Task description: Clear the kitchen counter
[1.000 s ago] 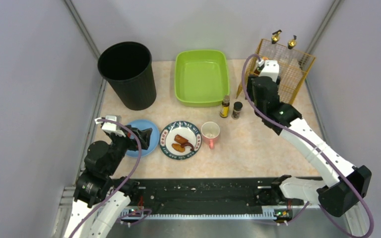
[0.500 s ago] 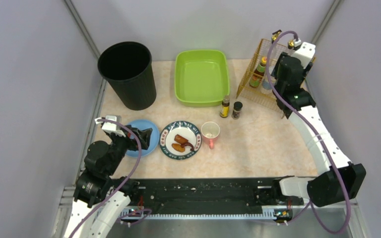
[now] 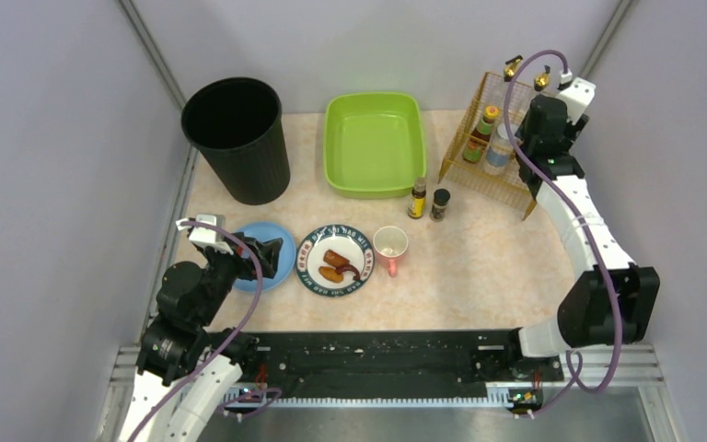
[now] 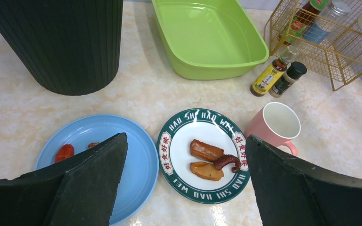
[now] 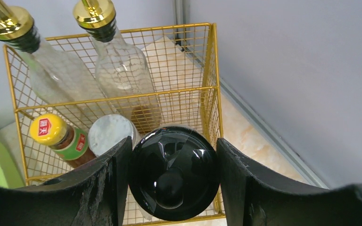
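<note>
The beige kitchen counter [image 3: 479,267] holds a blue plate [image 4: 99,129] with red scraps, a green-rimmed plate [image 4: 169,141] with food pieces [image 4: 207,150], a pink mug [image 3: 390,247] and two small spice bottles [image 3: 418,198] [image 3: 440,203]. My left gripper [image 4: 186,141] is open and empty, hovering over the two plates; it also shows in the top view [image 3: 272,250]. My right gripper [image 5: 174,181] is shut on a glossy black-capped jar [image 5: 174,179] at the near right corner of the gold wire rack [image 3: 515,175]. The jar's body is hidden.
A lime-green tub [image 3: 374,143] and a tall black bin [image 3: 237,138] stand at the back. The rack holds two glass oil bottles [image 5: 122,70], a yellow-capped sauce bottle [image 5: 56,136] and a white-lidded jar [image 5: 111,134]. Grey walls close in both sides.
My right arm has swung right and back, from the rack's left front to its right side. The left arm has not moved.
</note>
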You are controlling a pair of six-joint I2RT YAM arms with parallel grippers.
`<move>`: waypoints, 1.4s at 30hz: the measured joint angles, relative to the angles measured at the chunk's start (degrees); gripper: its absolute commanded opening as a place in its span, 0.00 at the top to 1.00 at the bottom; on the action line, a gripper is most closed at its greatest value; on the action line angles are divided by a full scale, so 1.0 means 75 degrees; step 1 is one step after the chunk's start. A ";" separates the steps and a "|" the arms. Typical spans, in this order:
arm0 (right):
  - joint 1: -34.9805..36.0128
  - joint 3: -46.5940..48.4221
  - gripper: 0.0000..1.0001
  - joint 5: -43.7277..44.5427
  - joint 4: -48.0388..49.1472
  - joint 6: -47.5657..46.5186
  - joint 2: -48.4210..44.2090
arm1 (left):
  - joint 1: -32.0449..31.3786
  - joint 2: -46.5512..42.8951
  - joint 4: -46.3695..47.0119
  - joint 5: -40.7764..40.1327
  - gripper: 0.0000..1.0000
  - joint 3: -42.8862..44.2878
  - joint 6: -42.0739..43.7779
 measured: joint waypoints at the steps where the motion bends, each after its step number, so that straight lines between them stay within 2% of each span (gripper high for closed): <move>1: -0.0050 0.0000 1.00 -0.0029 0.0023 0.0009 0.0076 | 0.0000 0.0000 0.0000 0.0000 0.01 0.0000 0.0000; 18: -0.0729 0.0565 1.00 -0.0361 0.0525 0.0178 0.1096 | 0.0000 0.0000 0.0000 0.0000 0.01 -0.0003 0.0000; 42: -0.0758 0.0670 1.00 -0.0641 0.0606 0.0417 0.1606 | 0.0000 0.0000 0.0000 0.0000 0.01 -0.0003 0.0000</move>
